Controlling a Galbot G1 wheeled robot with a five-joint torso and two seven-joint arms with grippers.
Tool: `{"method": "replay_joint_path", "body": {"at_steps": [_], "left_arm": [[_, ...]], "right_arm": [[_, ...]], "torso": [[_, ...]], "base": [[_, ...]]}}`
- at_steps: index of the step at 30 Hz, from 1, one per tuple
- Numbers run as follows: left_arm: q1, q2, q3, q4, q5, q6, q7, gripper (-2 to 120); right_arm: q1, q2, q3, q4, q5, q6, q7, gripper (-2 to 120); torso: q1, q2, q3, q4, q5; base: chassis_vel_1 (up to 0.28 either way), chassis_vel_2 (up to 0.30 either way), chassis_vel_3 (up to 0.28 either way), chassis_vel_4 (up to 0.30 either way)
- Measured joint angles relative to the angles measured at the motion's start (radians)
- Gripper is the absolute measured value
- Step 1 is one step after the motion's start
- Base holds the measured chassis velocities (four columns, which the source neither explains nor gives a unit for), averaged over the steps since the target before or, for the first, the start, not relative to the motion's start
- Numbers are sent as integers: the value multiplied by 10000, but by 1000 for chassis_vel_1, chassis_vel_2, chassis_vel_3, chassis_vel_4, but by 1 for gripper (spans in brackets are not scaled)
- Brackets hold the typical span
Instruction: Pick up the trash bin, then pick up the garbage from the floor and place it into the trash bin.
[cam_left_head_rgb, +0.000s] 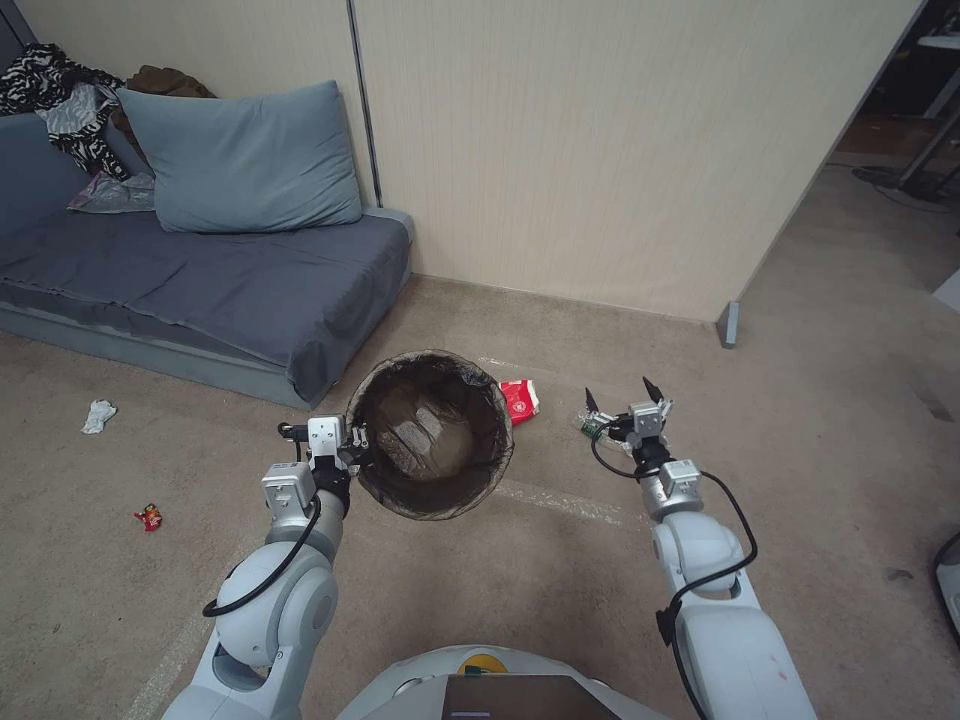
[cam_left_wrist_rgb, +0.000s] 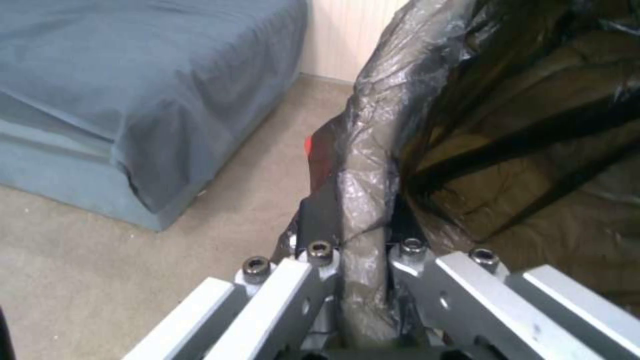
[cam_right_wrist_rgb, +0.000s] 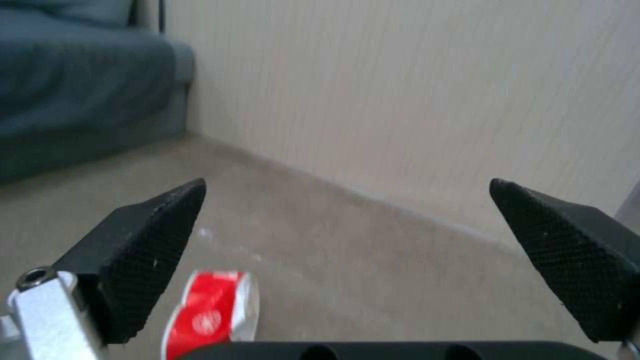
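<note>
We judge the first step done and the second in hand: our left gripper (cam_left_head_rgb: 352, 447) has its fingers pinched on the near-left rim of the small round trash bin (cam_left_head_rgb: 432, 433), clamping the dark plastic liner bag folded over it, as the left wrist view shows (cam_left_wrist_rgb: 363, 235). The bin appears held just off the beige carpet, though we cannot tell for sure that it is clear of the floor. Our right gripper (cam_left_head_rgb: 625, 398) hangs to the right of the bin with its black fingers spread wide and holding nothing; a small green bottle-like piece of litter (cam_left_head_rgb: 592, 426) lies just beside its left fingertip. A crushed red-and-white paper carton (cam_left_head_rgb: 520, 400) lies on the floor between the bin's far-right rim and that gripper, also seen low in the right wrist view (cam_right_wrist_rgb: 212, 312). The next move, in our judgement, calls for lowering the open fingers over one of these two pieces. A crumpled white tissue (cam_left_head_rgb: 98, 415) and a small red wrapper (cam_left_head_rgb: 149, 516) lie well apart on the left, near the blue-grey cloth-covered sofa (cam_left_head_rgb: 250, 280). The beige panelled wall (cam_left_head_rgb: 600, 150) stands close behind, leaving limited reach forward.
</note>
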Motion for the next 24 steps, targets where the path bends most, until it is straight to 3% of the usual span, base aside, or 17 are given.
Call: {"method": "replay_joint_path", "body": {"at_steps": [7, 14, 19, 24], "left_arm": [[-75, 20, 148, 172, 41, 1, 56, 0], [-154, 10, 230, 312, 96, -3, 63, 0], [-174, 8, 262, 366, 104, -4, 64, 0], [-164, -12, 328, 380, 170, -5, 70, 0]], "right_arm": [[508, -330, 16, -741, 8, -681, -179, 100], [865, -827, 109, -1559, -511, -1288, -1006, 100], [1029, -1132, 163, -2143, -916, -1294, -1377, 100], [1452, -1695, 209, -3168, -1575, -903, -2534, 100]], "torso": [[0, 0, 0, -2, -1], [0, 0, 0, -2, -3], [0, 0, 0, -2, -2], [0, 0, 0, -1, -5]], "base": [[0, 0, 0, 0], [0, 0, 0, 0], [0, 0, 0, 0], [0, 0, 0, 0]]}}
